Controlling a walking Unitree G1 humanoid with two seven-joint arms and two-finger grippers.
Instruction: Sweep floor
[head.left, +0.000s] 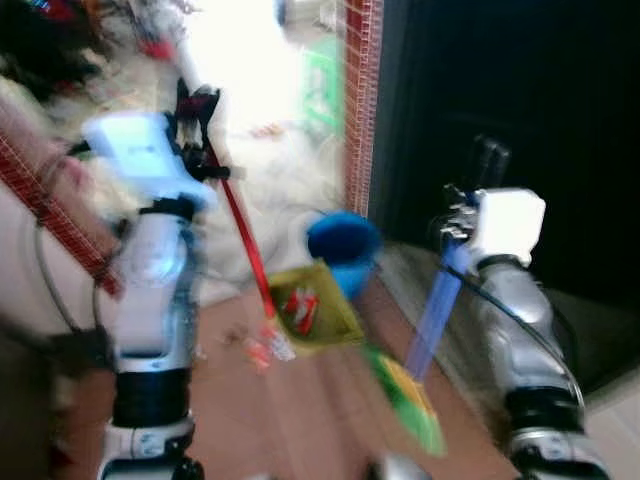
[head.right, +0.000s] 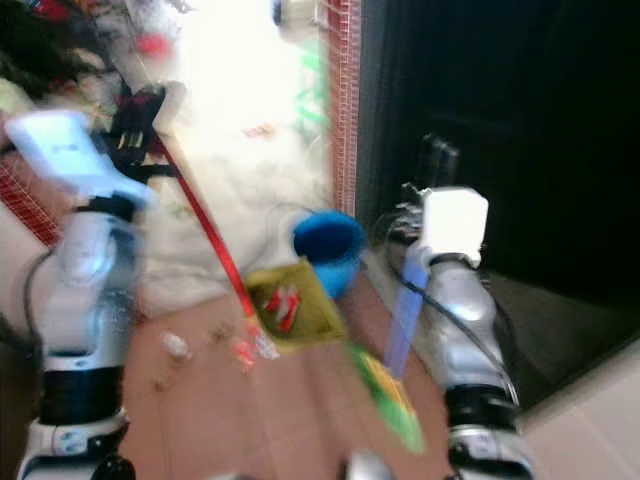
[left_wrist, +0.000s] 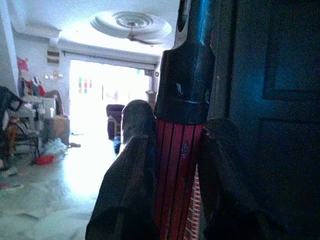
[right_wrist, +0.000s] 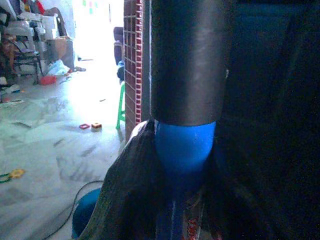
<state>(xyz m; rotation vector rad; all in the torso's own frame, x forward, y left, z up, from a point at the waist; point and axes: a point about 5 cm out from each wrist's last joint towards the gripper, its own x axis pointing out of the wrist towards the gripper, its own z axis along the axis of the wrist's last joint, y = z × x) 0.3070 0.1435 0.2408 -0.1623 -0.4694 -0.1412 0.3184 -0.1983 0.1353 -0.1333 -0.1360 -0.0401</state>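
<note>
Red dustpan handle — within left gripper

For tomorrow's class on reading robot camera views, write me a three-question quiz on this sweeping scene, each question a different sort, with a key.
1. True or false: the left end effector is shut on the red dustpan handle.
2. Multiple choice: what does the right end effector hold? A. a green stool B. the blue handle C. a cable
3. Fill in: beside the yellow-green dustpan, close to the red brick pillar, stands a blue ____.

Key: 1 true; 2 B; 3 bucket.
</note>
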